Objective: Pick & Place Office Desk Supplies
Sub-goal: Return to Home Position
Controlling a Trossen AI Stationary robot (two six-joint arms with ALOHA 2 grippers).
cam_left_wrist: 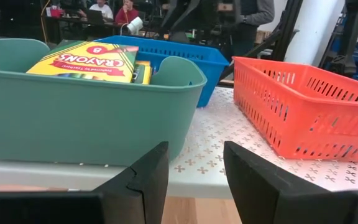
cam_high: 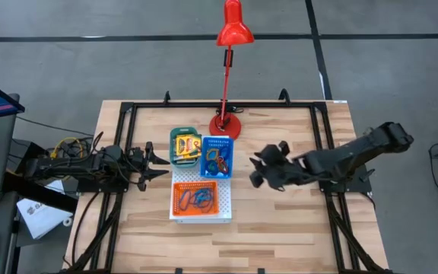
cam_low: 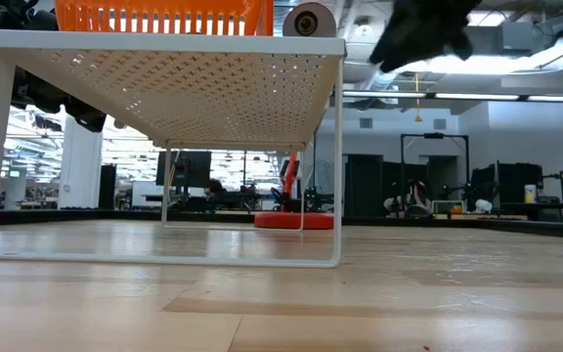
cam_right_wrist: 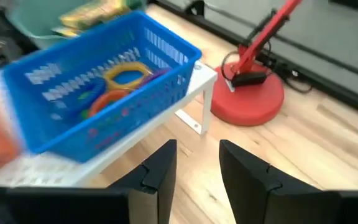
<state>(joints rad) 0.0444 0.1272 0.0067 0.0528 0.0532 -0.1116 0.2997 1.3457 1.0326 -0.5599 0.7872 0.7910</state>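
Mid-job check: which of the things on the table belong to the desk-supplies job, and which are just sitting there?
Job: crayon boxes in the green bin; coloured loops in the blue bin and the orange bin; all three bins on the white shelf; left gripper and right gripper flanking it, jaws open.
Just there: red desk lamp; the table.

Both arms are black, boxy-jointed links — yellow cables (cam_high: 68, 144) loop at the base of the left arm (cam_high: 90, 166). The left tool (cam_high: 158, 166) and right tool (cam_high: 255, 168) carry matte dark, blunt-edged fingers (cam_left_wrist: 148, 180).
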